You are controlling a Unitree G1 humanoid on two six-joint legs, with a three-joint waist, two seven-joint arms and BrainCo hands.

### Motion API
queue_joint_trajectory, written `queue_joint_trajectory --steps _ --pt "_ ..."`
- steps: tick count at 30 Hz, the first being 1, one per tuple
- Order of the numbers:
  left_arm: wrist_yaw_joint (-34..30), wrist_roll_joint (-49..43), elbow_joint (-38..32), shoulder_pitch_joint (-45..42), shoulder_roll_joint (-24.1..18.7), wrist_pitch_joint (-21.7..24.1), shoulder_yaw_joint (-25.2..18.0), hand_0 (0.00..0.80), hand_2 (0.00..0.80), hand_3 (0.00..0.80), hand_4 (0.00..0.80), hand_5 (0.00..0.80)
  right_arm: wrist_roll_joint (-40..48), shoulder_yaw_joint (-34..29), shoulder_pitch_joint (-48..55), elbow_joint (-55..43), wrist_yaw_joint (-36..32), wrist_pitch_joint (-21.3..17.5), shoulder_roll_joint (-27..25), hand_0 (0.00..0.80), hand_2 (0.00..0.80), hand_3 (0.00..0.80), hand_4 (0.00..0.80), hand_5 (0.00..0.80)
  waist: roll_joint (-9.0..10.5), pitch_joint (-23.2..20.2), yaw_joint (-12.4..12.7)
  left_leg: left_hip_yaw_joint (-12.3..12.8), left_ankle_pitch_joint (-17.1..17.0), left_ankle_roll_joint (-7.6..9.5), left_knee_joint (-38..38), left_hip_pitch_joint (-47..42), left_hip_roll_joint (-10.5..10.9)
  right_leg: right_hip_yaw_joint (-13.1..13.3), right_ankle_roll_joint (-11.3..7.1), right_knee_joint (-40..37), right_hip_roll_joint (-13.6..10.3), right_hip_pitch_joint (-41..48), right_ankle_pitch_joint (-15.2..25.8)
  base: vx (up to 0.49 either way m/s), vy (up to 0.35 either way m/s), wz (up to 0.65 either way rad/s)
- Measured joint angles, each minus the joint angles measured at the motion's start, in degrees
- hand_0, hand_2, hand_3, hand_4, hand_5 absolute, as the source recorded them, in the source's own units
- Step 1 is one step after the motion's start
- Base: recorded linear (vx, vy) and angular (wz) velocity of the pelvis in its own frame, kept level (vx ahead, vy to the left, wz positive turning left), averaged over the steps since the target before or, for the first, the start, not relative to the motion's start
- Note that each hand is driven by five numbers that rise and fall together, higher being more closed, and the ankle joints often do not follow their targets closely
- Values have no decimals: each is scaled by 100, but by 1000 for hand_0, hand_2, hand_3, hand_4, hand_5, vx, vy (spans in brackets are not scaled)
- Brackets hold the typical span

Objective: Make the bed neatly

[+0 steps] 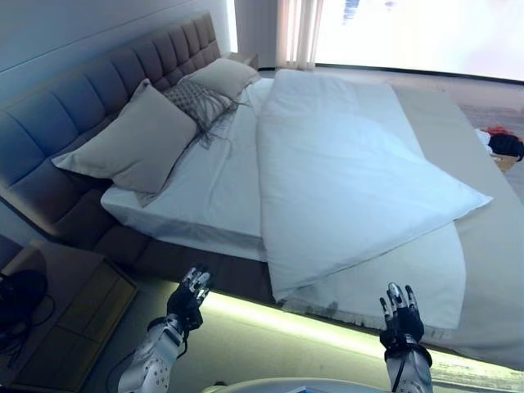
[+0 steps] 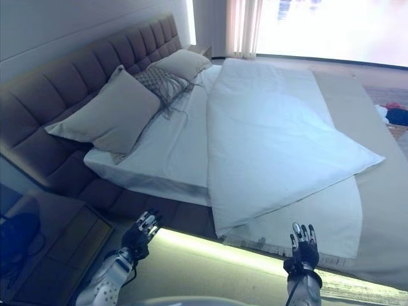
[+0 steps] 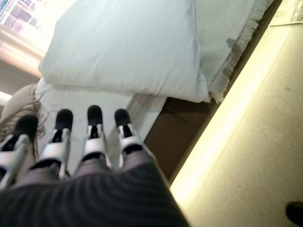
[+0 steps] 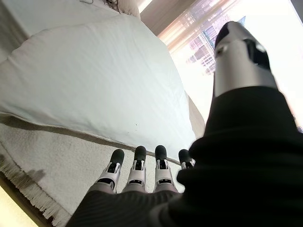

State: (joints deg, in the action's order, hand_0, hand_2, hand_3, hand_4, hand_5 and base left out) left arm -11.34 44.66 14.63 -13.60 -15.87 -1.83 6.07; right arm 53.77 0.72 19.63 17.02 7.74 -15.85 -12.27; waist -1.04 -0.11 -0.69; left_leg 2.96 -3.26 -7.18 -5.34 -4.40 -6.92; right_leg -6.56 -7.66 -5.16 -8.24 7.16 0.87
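Note:
A white duvet (image 1: 344, 172) lies skewed across the bed, one corner (image 1: 483, 199) jutting to the right and its near edge hanging over the bedside. Under it a fringed pale blanket (image 1: 409, 278) spreads over the foot half. The white sheet (image 1: 205, 180) is bare near the headboard. Three pillows lean there: a large beige one (image 1: 135, 139), a patterned one (image 1: 196, 102) and a pale one (image 1: 223, 75). My left hand (image 1: 188, 299) hovers open in front of the bed's side, holding nothing. My right hand (image 1: 401, 315) is open too, just short of the blanket's fringe (image 4: 33, 194).
A tufted headboard (image 1: 98, 82) runs along the left. A wooden nightstand (image 1: 65, 311) stands at lower left. A lit strip (image 1: 286, 323) glows under the bed frame. Curtains (image 1: 296, 33) and a bright window are at the far end. Clothes (image 1: 501, 143) lie on the floor at right.

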Motion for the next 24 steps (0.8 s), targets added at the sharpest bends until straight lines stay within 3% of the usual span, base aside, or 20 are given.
queue_joint_trajectory --steps 15,19,24 --pt "-75 126 0 -19 -16 1 105 0 0 0 0 0 85 5 98 0 21 10 -14 0 0 0 0 0 18 7 -6 23 1 0 -4 23 -26 -2 1 0 6 -30 -2 -1 -14 0" --pt "-76 131 0 -43 -12 5 117 0 0 0 0 0 103 11 99 26 28 264 -12 0 0 0 0 0 25 4 -1 42 1 1 -2 20 -52 18 -1 -1 18 -39 -4 -3 -9 -1" --pt "-37 190 3 -245 40 139 116 0 0 0 0 0 114 266 59 35 32 478 -103 0 0 0 0 0 63 27 72 -115 69 -10 123 -6 -67 410 33 -3 115 -146 14 -14 -16 -27"
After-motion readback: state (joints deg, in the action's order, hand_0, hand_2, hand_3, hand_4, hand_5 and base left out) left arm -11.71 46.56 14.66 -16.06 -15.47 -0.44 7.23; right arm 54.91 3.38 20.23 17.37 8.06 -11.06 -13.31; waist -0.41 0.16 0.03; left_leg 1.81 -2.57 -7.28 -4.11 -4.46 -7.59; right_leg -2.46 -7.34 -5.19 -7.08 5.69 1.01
